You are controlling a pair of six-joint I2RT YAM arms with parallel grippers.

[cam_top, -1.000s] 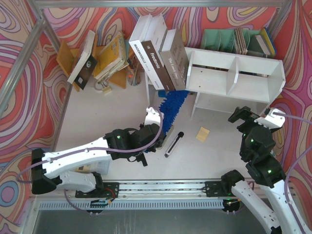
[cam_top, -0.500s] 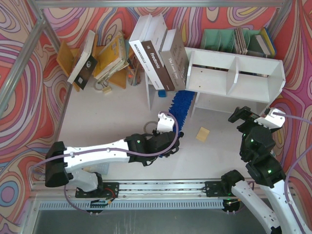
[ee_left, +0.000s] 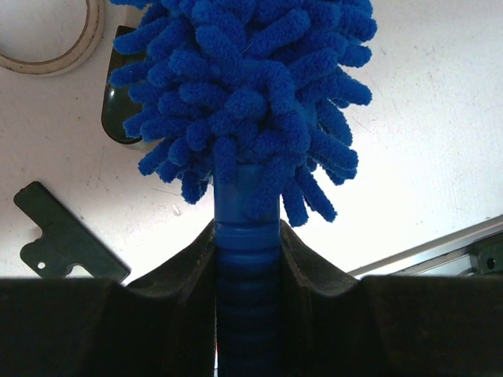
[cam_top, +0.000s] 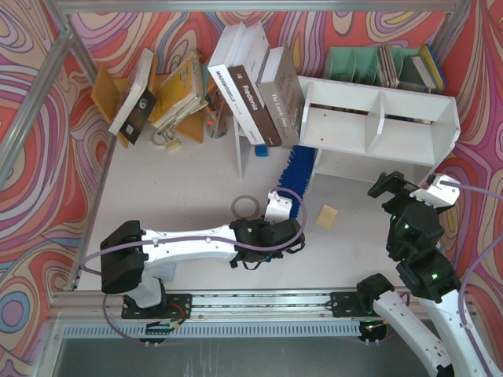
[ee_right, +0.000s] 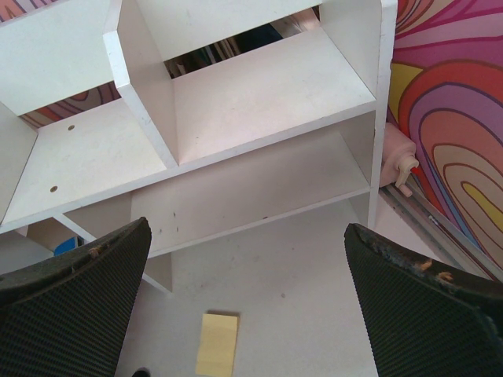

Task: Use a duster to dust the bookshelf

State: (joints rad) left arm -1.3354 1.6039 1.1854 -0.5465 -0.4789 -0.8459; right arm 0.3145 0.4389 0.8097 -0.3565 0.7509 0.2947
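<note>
Tabletop (cam_top: 181, 188): white, carries everything. Bookshelf (cam_top: 338, 118) stands at back right with its open compartments facing the arms. Duster (cam_top: 301, 166): blue head runs up from the left arm to the bookshelf's left end panel; can't tell if it touches. Left claw (ee_left: 247, 243) is clamped narrow on the duster's ribbed handle. Right claw (ee_right: 247, 236): jaws wide, nothing in them, hovering in front of the bookshelf's right compartments. Tape ring (cam_top: 245, 206) lies just left of the left claw, yellow note (cam_top: 327, 216) just right.
</note>
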